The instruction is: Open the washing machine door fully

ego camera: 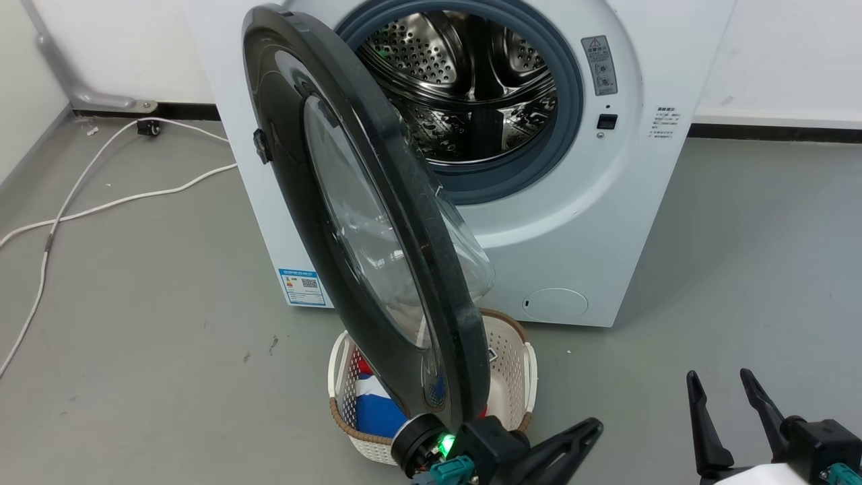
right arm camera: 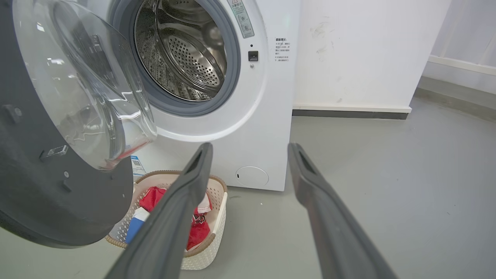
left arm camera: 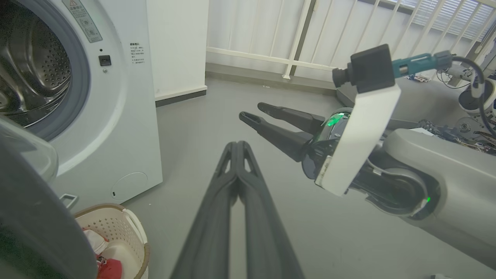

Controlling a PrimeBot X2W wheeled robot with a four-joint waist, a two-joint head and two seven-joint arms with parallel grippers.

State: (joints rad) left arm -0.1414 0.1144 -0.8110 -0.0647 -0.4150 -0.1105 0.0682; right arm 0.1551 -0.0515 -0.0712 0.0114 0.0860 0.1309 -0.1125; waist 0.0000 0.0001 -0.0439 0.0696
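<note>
The white washing machine [ego camera: 606, 222] stands against the wall with its steel drum [ego camera: 465, 81] exposed. The glossy black washing machine door [ego camera: 377, 222] is swung out on its left hinge, edge-on to me, its clear glass bowl [right arm camera: 85, 85] facing the drum. My left gripper [ego camera: 592, 426] is shut on nothing just below and right of the door's lower rim, its fingers [left arm camera: 236, 155] pointing away from the door [left arm camera: 35, 224]. My right gripper [ego camera: 720, 380] stands open at the lower right, apart from the door [right arm camera: 58, 201]. Its fingers [right arm camera: 193, 174] frame the machine's front [right arm camera: 271, 97].
A white laundry basket [ego camera: 512, 364] with red and blue clothes sits on the floor under the door, in front of the machine. A white cable [ego camera: 101, 202] trails across the grey floor at left. A white railing [left arm camera: 294, 38] stands to the right of the machine.
</note>
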